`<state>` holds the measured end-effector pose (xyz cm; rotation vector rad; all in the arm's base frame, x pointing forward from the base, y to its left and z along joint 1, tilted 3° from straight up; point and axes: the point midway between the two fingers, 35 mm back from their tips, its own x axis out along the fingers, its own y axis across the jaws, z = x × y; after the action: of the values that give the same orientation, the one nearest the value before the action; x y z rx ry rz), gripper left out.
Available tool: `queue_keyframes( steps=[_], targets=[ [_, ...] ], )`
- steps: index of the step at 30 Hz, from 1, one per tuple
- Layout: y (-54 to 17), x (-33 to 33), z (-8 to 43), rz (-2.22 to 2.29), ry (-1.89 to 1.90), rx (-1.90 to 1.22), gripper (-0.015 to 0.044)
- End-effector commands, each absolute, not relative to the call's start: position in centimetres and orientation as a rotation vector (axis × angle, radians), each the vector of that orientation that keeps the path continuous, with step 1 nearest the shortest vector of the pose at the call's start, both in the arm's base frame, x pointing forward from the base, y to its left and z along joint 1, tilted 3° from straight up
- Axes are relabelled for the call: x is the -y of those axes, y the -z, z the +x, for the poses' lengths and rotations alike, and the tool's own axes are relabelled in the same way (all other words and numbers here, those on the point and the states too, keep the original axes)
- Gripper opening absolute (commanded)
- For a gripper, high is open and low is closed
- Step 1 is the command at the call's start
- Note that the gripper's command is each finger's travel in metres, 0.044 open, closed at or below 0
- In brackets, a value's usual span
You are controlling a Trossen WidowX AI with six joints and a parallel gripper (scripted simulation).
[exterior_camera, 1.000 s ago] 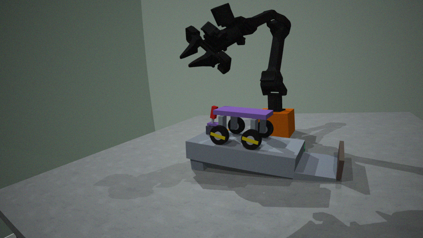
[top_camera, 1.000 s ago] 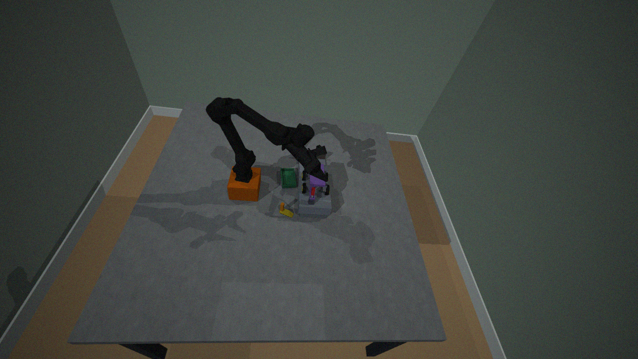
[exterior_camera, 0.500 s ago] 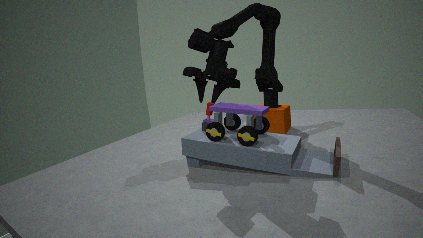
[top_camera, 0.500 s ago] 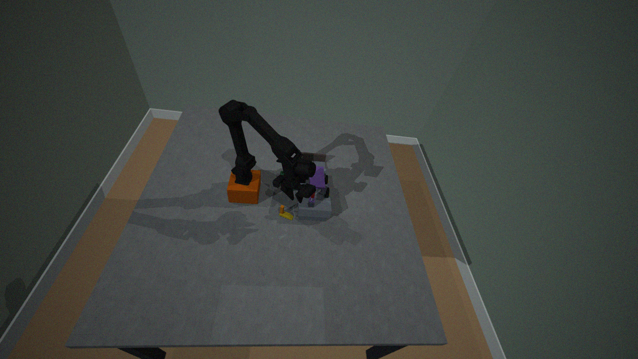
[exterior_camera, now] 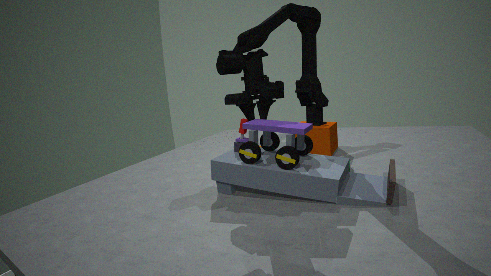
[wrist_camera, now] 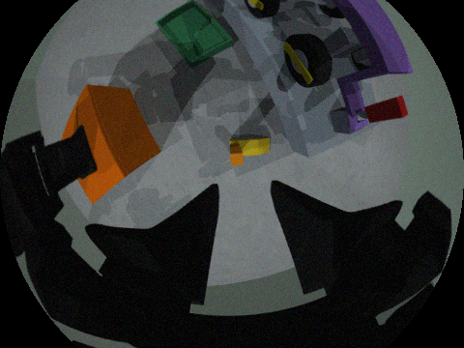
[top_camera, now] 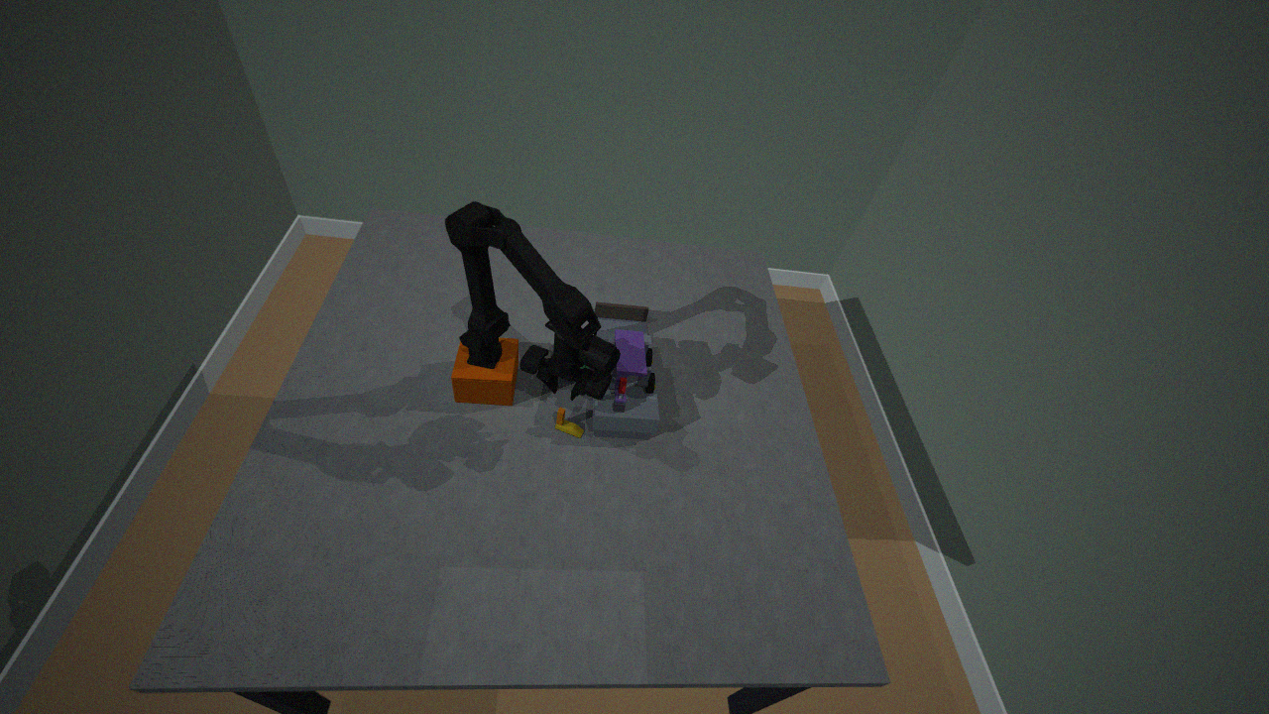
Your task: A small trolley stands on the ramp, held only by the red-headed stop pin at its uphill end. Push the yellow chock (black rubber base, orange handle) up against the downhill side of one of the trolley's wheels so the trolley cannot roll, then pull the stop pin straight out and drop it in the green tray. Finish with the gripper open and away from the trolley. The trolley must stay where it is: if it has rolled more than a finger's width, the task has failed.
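Note:
My gripper [top_camera: 564, 393] [exterior_camera: 257, 118] [wrist_camera: 246, 188] points down, part open and empty, above the table beside the ramp's uphill end. The yellow chock [top_camera: 570, 429] [wrist_camera: 256, 146] lies on the table beside the ramp, ahead of the fingertips in the wrist view, its orange handle at one end. The purple trolley [top_camera: 631, 352] [exterior_camera: 277, 126] [wrist_camera: 387, 43] stands on the grey ramp [top_camera: 626, 427] [exterior_camera: 274, 182] [wrist_camera: 290, 112]. The red-headed stop pin [top_camera: 623, 385] [exterior_camera: 241, 126] [wrist_camera: 387, 110] stands in its holder at the uphill end. The green tray [wrist_camera: 211, 51] is beside the ramp, mostly hidden in the top and exterior views.
The arm's orange base block [top_camera: 483, 386] [exterior_camera: 324, 138] [wrist_camera: 113, 130] stands on the tray's side of the ramp. A brown end board [top_camera: 621, 311] [exterior_camera: 390, 183] stands upright at the downhill end. The trolley deck and pin head rise close beside the gripper.

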<state>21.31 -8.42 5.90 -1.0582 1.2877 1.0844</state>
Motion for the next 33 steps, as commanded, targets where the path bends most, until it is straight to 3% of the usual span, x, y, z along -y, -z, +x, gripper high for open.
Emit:
queue_keyframes(
  steps=[1, 33],
  targets=[
    [-4.8, 8.4, 21.2, -1.052, -1.102, -1.288, 0.0190],
    [1.2, 8.2, 21.0, -1.051, -1.102, -1.288, 0.0190]
  ],
)
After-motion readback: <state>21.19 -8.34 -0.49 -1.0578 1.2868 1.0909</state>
